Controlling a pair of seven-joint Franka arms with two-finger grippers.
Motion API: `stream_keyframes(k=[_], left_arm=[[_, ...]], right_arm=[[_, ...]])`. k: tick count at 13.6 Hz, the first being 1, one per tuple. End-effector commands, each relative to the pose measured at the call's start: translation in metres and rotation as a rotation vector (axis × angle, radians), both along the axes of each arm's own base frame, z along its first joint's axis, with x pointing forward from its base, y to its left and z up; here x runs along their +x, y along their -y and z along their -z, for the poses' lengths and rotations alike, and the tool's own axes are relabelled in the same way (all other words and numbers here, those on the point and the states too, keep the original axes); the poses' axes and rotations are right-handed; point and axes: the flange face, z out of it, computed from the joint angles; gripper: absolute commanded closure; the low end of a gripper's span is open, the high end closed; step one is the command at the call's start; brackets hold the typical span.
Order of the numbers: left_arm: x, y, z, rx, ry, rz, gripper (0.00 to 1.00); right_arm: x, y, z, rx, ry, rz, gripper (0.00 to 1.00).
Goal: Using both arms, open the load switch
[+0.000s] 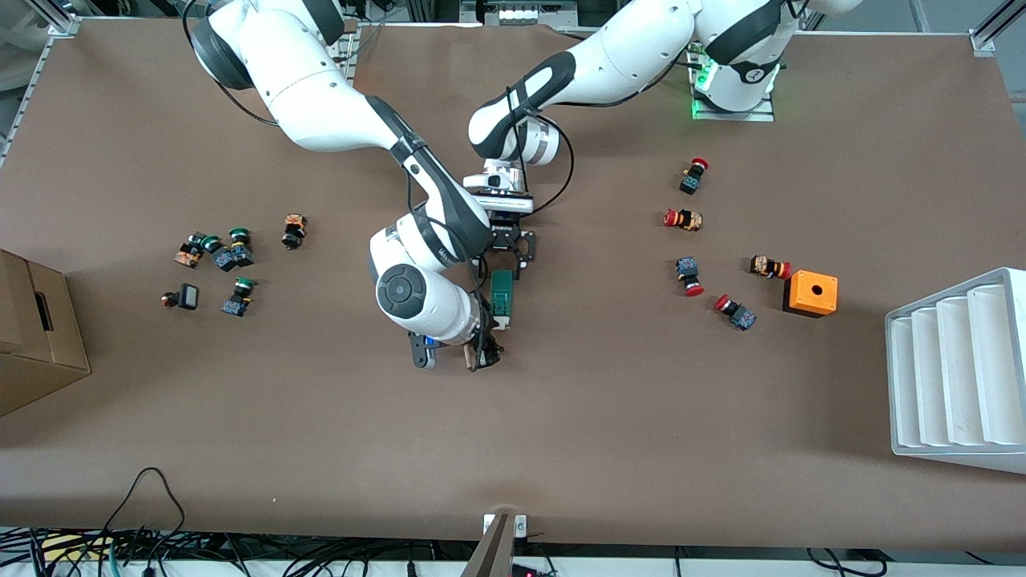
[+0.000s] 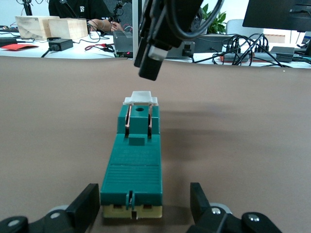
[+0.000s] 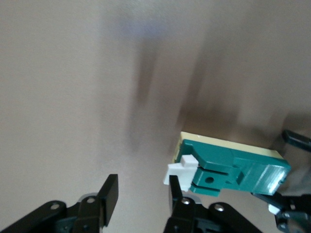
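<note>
The brown tabletop carries my load switch at its middle, flat. It is a narrow dark-green block on a cream base, with two copper strips and a white tab at its six-o'clock end. My left fingers straddle its twelve-o'clock end, apart, with gaps either side. My right fingers stand parted at the tab, one just beside it, gripping nothing.

Load switch: narrow dark-green block w/ cream base, lying flat mid-table, well away from all edges. Long axis runs toward the front camera; white tab at the camera-side end, copper strips beside a small hole.
</note>
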Motion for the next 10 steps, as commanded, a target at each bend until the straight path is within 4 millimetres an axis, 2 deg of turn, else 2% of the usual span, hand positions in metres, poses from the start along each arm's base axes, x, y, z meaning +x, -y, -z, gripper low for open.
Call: stream_keyframes(k=[1, 2, 4, 7, 10], left_arm=[[-0.001, 0.009, 0.014, -0.031, 0.0, 0.026, 0.36], [0.0, 0.009, 0.014, -0.03, 0.001, 0.026, 0.4], [0.001, 0.007, 0.016, -0.028, 0.002, 0.023, 0.46], [0.001, 0.006, 0.019, -0.025, 0.004, 0.021, 0.47], [0.0, 0.006, 0.02, -0.023, 0.006, 0.021, 0.48]], right_arm=[[-0.002, -0.006, 0.004, 0.011, -0.048, 0.027, 0.51], [-0.002, -0.005, 0.011, 0.005, -0.068, 0.041, 0.51], [0.003, -0.002, 0.004, 0.015, -0.109, 0.044, 0.5], [0.003, 0.0, -0.013, 0.04, -0.17, 0.052, 0.49], [0.01, 0.005, -0.018, 0.086, -0.187, 0.087, 0.49]])
